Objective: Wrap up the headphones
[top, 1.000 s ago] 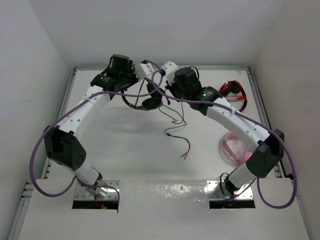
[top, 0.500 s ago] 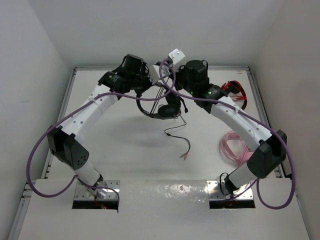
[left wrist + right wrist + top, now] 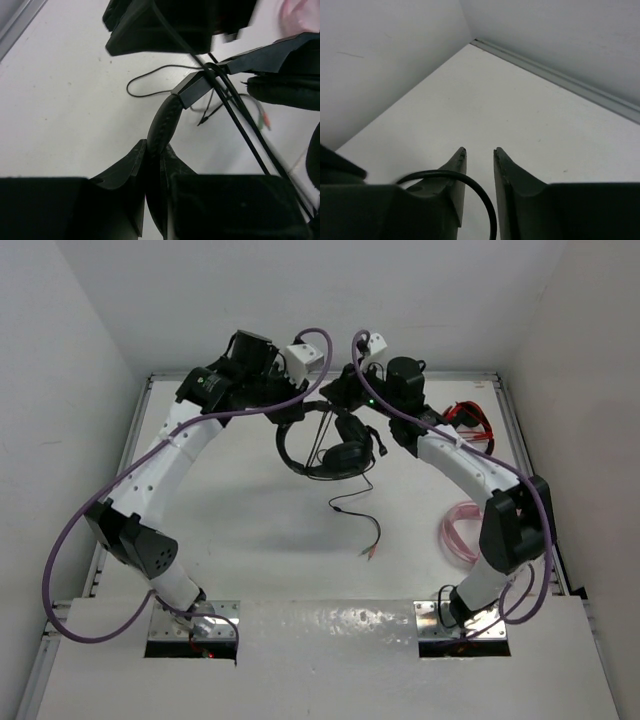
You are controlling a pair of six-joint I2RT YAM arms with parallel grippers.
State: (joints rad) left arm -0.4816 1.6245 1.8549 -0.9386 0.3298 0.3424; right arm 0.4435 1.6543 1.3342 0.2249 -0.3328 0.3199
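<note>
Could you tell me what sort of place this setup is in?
Most likely a robotics lab cell: a left arm and right arm bolted to a white table, plain white walls boxing it in, and only headsets to handle: the headphones, a red headset, a pink headset.

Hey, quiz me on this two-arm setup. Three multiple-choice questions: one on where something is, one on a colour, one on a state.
1. Where on the white table does the red plastic headset lie?
A. far right corner
B. near left edge
C. between the arm bases

2. What colour are the thick cables looping along both arms?
A. green
B. purple
C. yellow

3. How is the left gripper?
A. open above the table
B. shut on the padded headband of the black over-ear headphones
C. shut on a cloth

Answers:
1 A: the top view shows it by the far right rail.
2 B: both loops are purple.
3 B: the left wrist view shows it clamped on the headband.
</note>
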